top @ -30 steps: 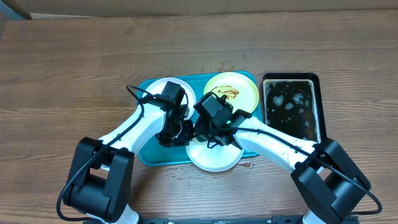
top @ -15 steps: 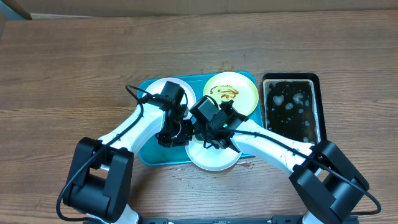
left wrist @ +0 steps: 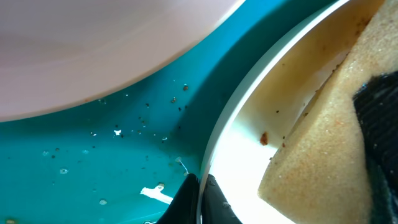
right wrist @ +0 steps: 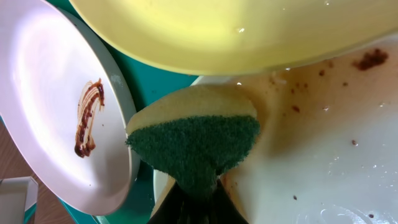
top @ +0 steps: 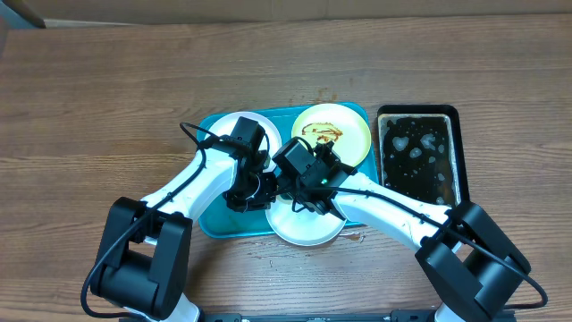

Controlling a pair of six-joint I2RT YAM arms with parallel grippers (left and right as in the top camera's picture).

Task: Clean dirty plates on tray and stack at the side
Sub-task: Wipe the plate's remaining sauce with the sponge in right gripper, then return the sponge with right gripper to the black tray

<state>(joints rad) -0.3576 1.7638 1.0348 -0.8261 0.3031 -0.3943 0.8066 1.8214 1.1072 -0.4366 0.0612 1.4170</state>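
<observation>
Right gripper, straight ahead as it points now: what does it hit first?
Beyond the sponge held by the right gripper, it's hard to say what comes first; depth is unclear.

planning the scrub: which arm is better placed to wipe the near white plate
Right. The right fingers grip the sponge, pressed on the front white plate among brown specks. The left fingers pinch that plate's rim, so they seem better kept steadying it.

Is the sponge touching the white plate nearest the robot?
Touching. The right wrist view shows the sponge squashed against the white plate, no gap between them.
</observation>
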